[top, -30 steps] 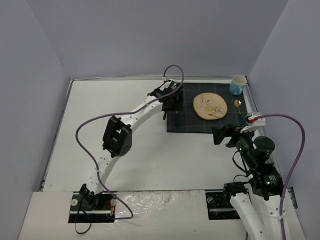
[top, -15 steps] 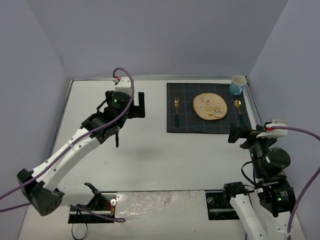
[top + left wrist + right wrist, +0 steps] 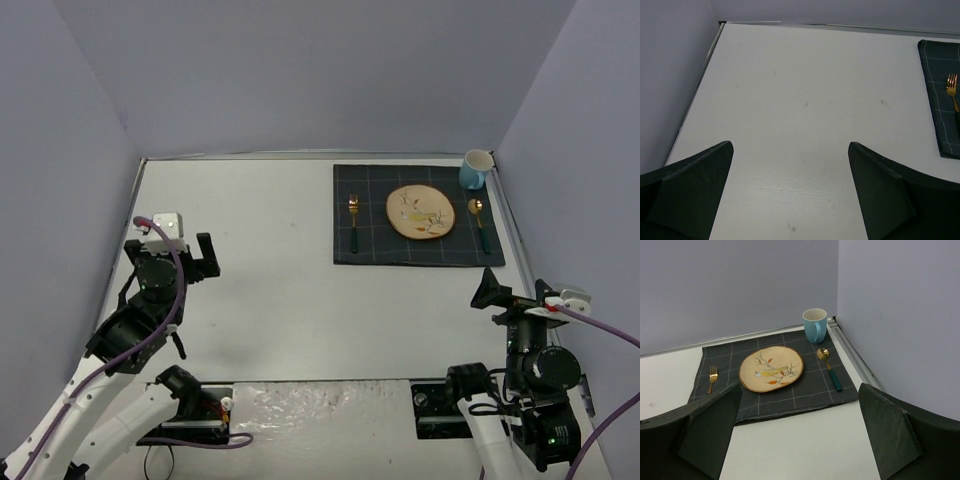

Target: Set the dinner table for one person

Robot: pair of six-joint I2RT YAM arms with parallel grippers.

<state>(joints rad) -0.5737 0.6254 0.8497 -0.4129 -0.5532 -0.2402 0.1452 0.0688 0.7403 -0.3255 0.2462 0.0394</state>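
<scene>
On the dinner table [image 3: 280,300] sit one mat [image 3: 420,252], plate [image 3: 420,212], fork [image 3: 353,222], spoon [image 3: 480,222], mug [image 3: 475,170].

White dinner table [image 3: 280,300], grey checked mat [image 3: 375,245]

I see the dinner table [image 3: 290,290] as a large flat rectangular top, matte white, level, filling the floor of the grey-walled enclosure. Thin metal rails run along its left, far and right edges. From the left wrist camera the surface shows a few faint specks and scuffs.

Its far right corner carries a dark checked mat [image 3: 375,248], lying flat and square to the rails, right edge just beside the right rail. On the mat I see a round plate [image 3: 420,212] in the middle, a gold fork [image 3: 352,222] to its left, a gold spoon [image 3: 480,222] to its right, and a blue mug [image 3: 476,170] upright at the mat's far right corner.
</scene>
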